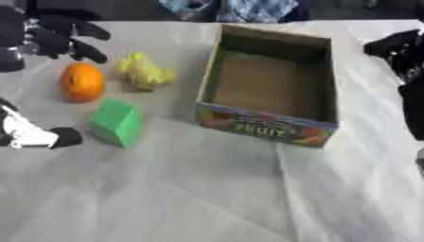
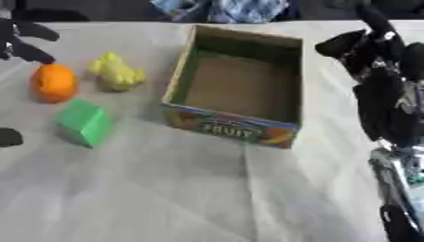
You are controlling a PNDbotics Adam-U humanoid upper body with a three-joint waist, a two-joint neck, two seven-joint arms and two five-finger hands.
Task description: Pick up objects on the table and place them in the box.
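An orange (image 1: 82, 82), a lumpy yellow object (image 1: 145, 72) and a green block (image 1: 116, 122) lie on the white-covered table (image 1: 207, 189), left of the box. The open cardboard box (image 1: 269, 124) with a colourful printed front stands in the middle, and its brown floor is bare. My left hand (image 1: 58, 35) hovers at the upper left, just above and behind the orange, fingers spread and holding nothing. At the right edge my right hand (image 2: 364, 45) hangs beside the box's far right corner, its fingers relaxed and empty.
The white and black thumb of my left hand (image 1: 29, 133) shows at the left edge, beside the green block. My right arm (image 2: 393, 142) runs down the right edge. Blue cloth (image 1: 248, 9) lies beyond the table's far edge.
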